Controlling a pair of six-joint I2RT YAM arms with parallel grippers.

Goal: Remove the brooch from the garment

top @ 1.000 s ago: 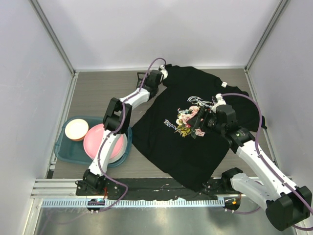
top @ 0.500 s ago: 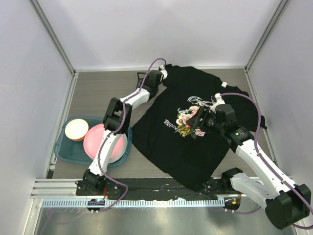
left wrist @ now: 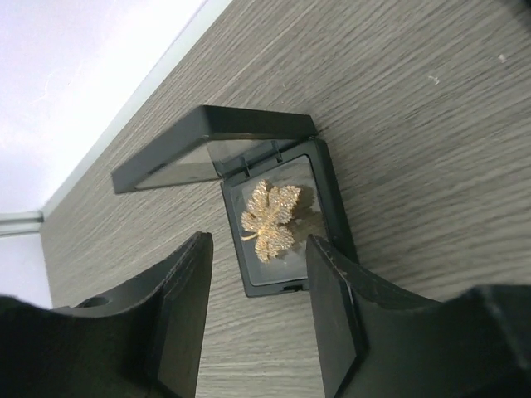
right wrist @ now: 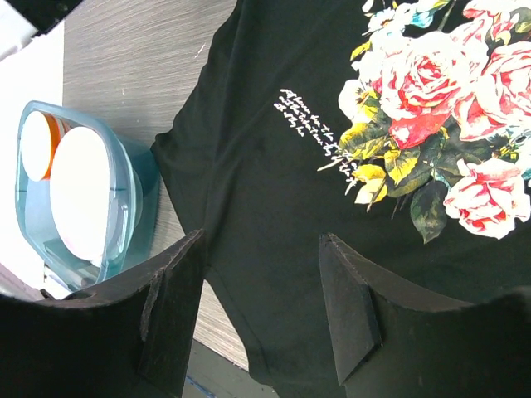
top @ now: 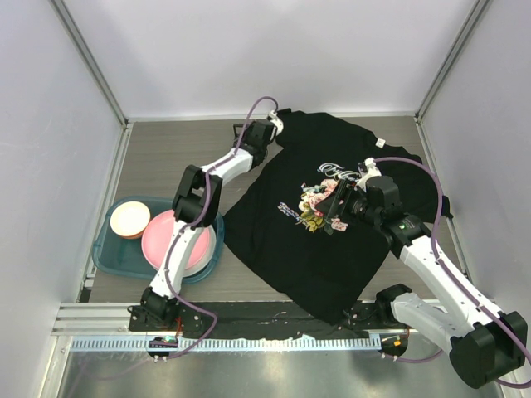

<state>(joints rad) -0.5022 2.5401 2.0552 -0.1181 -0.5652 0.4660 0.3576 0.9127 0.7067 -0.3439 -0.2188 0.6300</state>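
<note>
A gold leaf-shaped brooch lies inside a small black box whose lid stands open, on the wood-grain table. My left gripper hovers just above the box, open, with nothing between its fingers; it is at the far edge beside the shirt's sleeve. The garment, a black T-shirt with a rose bouquet print, lies flat on the table. My right gripper hangs open over the print, above bare black cloth with the roses ahead of it.
A teal tub at the left holds a pink plate and a cream bowl; the tub also shows in the right wrist view. White walls close in the table on three sides. A metal rail runs along the near edge.
My left gripper's jaws have spread apart over the box. Both arms have stayed almost where they were.
</note>
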